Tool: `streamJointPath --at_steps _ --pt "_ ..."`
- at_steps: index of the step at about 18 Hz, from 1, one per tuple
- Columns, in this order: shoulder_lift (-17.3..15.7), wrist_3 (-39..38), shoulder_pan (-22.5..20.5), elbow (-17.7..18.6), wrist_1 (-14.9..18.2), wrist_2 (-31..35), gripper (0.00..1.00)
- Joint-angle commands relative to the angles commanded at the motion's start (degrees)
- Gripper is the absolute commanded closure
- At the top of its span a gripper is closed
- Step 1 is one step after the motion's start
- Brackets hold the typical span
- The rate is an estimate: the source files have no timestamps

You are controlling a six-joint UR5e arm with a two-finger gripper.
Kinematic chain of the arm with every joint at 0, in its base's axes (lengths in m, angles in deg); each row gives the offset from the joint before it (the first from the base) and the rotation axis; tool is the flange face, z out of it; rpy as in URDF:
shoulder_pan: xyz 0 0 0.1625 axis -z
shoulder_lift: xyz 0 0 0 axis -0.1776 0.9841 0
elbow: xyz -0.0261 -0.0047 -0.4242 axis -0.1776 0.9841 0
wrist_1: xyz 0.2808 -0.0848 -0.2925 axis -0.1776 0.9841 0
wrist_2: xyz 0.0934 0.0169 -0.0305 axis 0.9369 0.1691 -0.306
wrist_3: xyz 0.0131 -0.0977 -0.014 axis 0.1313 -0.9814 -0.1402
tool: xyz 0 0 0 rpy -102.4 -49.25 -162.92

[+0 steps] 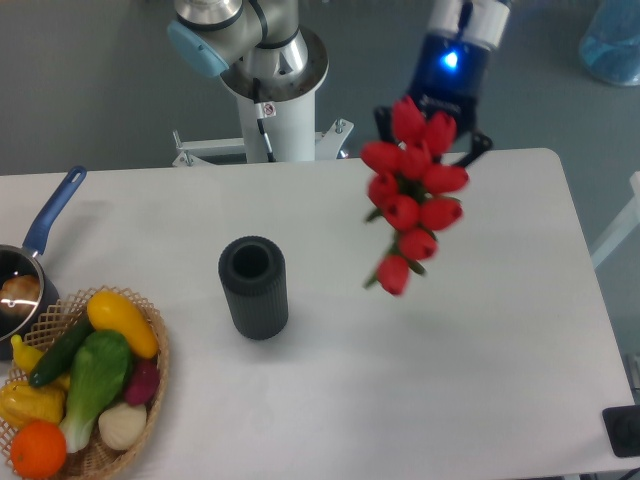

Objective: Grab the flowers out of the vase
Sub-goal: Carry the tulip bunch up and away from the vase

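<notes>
Flowers point(411, 187) airborne, stems hidden, pincer point(432, 125) mostly hidden behind blooms

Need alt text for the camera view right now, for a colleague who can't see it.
The gripper holds the flowers in the air over the white table, clear of the empty vase to their left. A basket of toy vegetables and a saucepan sit far left.

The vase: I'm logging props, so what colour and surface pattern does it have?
Dark grey-black vase with finely ribbed sides, shown in the fixed camera view.

Vase point(253, 287) sole obstacle mid-table; basket point(85, 400) far left.
</notes>
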Motion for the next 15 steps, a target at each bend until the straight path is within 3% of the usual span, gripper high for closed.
streamJointPath --at_steps 5,11,15 --pt "6.5 7.8 1.31 -0.7 -1.23 10.12 1.0" --pt "13.89 11.17 4.48 -9.3 -0.27 20.67 1.0" --pt "16.45 11.26 5.71 -11.25 0.97 26.12 1.0"
